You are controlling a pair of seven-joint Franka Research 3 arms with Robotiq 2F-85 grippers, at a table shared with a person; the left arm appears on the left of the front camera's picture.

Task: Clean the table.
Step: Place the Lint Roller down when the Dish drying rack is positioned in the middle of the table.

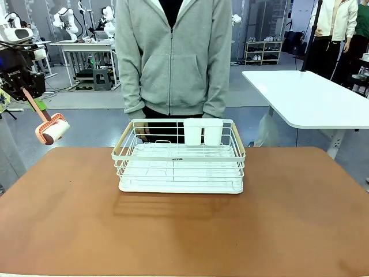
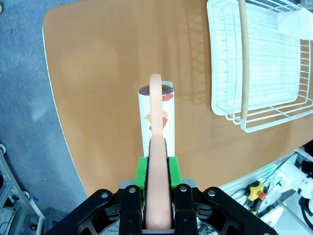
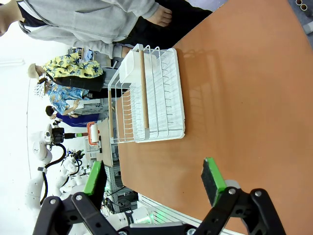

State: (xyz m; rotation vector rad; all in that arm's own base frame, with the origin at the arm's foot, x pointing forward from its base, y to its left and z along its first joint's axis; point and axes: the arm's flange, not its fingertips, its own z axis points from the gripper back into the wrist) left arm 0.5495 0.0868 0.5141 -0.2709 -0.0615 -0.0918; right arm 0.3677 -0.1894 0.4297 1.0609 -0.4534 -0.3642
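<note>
Tabletop (image 1: 300, 219): brown, rounded corners, broad bare room around the white wire rack (image 1: 180, 167) at its far middle. My left claw (image 2: 157, 164): clamped on a lint roller's (image 1: 53, 129) pink handle, held up over the table's left part. My right claw (image 3: 154, 178): spread wide, holding nothing.

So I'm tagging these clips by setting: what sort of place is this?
Probably a robotics lab or test hall, not a home. Other robot arms stand on benches behind the person, a white table stands beside the brown table, and the floor is bare.
</note>
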